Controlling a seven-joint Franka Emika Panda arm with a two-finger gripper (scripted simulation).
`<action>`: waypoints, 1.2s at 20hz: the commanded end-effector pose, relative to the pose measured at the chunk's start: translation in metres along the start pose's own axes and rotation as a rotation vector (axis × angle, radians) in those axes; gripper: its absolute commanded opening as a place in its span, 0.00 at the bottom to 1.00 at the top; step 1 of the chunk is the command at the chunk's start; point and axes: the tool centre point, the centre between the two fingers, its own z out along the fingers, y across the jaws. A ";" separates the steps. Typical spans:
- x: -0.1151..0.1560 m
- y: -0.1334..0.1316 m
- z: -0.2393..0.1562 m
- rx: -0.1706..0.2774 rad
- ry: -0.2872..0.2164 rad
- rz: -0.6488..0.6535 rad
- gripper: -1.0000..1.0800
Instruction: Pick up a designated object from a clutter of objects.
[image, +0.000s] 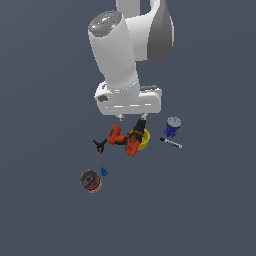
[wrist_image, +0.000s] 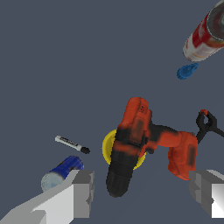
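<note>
Wrist view: drill (wrist_image: 144, 144) between end effector (wrist_image: 142, 192) fingers

Flat dark grey-blue tabletop (image: 45, 100), unmarked. Lying on it: red drill (image: 124, 139) against yellow bowl (image: 143, 140), black clamp (image: 98, 145), blue can (image: 172, 127), black marker (image: 171, 143). Apart from these: blue bit (image: 103, 171) beside red-banded can (image: 91, 180).

A red-orange plastic cordless drill with black chuck and black mottling (wrist_image: 144, 140) overlaps a plain yellow round bowl (wrist_image: 107, 146). A blue cylindrical can with pale silver top (image: 172, 127) and a black marker with white label band (wrist_image: 72, 144) lie at its three o'clock in the exterior view. A small black clamp with red tips (wrist_image: 205, 124) is at nine. A white can with red bands and dark lid (image: 91, 180) and a bright blue bit (image: 103, 171) are at seven. The ground (image: 210, 210) is flat slate grey.
</note>
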 end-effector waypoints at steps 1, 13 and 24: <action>-0.008 -0.001 0.016 0.046 -0.018 0.034 0.81; -0.047 -0.002 0.080 0.227 -0.083 0.218 0.81; -0.064 0.001 0.102 0.284 -0.102 0.302 0.81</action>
